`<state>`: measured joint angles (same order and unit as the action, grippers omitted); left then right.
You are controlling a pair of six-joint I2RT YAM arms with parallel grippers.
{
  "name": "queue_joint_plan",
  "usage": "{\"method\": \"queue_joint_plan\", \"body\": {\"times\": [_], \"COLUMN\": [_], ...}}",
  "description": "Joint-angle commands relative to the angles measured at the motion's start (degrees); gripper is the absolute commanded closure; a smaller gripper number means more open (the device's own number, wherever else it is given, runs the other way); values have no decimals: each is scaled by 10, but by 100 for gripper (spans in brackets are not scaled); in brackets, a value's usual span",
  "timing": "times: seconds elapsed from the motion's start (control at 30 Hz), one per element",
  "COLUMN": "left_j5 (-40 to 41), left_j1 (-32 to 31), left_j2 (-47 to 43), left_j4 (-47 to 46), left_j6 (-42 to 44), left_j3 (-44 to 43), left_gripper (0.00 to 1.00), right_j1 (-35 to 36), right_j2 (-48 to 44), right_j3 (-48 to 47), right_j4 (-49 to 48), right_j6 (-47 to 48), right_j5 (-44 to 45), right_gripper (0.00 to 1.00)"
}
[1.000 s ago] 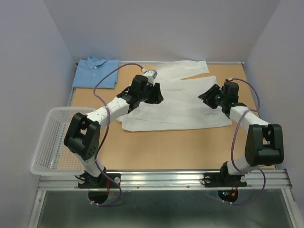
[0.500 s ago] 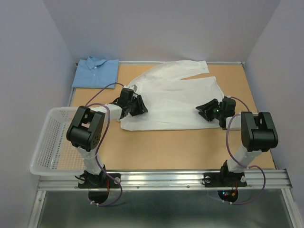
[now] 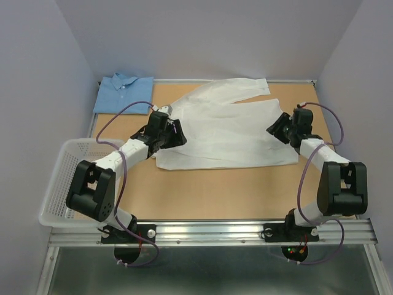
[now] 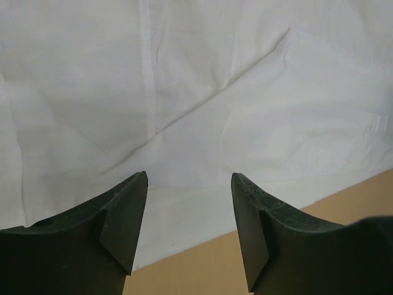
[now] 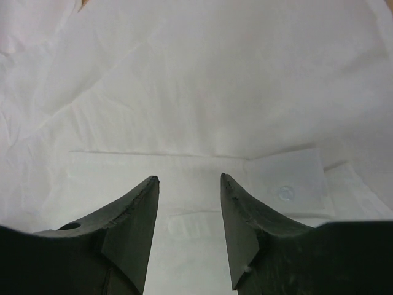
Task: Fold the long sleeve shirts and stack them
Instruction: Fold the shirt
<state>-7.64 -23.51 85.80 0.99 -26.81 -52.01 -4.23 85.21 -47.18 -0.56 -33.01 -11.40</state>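
Note:
A plain white shirt [image 3: 224,132] lies spread on the wooden table, one sleeve reaching toward the back right. A light blue shirt [image 3: 124,93] lies folded at the back left corner. My left gripper [image 3: 178,134] is open and empty, low over the white shirt's left edge; the left wrist view shows white cloth [image 4: 196,92] and a strip of table between its fingers. My right gripper [image 3: 274,128] is open and empty, low over the shirt's right edge; the right wrist view shows the white cloth [image 5: 196,80] with a cuff and button [image 5: 285,192].
A white plastic mesh basket [image 3: 64,184] sits off the table's left front edge. Purple cables loop above both arms. Bare wooden table [image 3: 215,190] lies in front of the white shirt.
Both arms first pulled back toward me, then the right one moved forward again. The left gripper is now at the shirt's left edge and the right gripper at its right edge. The shirt looks unchanged.

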Motion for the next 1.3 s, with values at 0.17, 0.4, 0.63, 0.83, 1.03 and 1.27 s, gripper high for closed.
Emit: {"method": "queue_joint_plan", "body": {"times": [0.17, 0.4, 0.63, 0.83, 1.03, 1.27], "left_j5": [14, 11, 5, 13, 4, -43], "left_j1": [-18, -18, -17, -16, 36, 80], "left_j2": [45, 41, -10, -100, -86, 46], "left_j4": [61, 96, 146, 213, 166, 58], "left_j6": [12, 0, -10, 1, -12, -16], "left_j3": [25, 54, 102, 46, -46, -145], "left_gripper": [35, 35, 35, 33, 32, 35], "right_j1": [148, 168, 175, 171, 47, -42], "right_j2": [63, 75, 47, -22, 26, 90], "right_j3": [-58, -32, -22, -112, -237, -171], "right_j4": [185, 283, 392, 458, 401, 112], "right_j6": [109, 103, 72, 81, 103, 1], "right_j5": [170, 190, 166, 176, 75, -163], "right_gripper": [49, 49, 49, 49, 50, 51]}}
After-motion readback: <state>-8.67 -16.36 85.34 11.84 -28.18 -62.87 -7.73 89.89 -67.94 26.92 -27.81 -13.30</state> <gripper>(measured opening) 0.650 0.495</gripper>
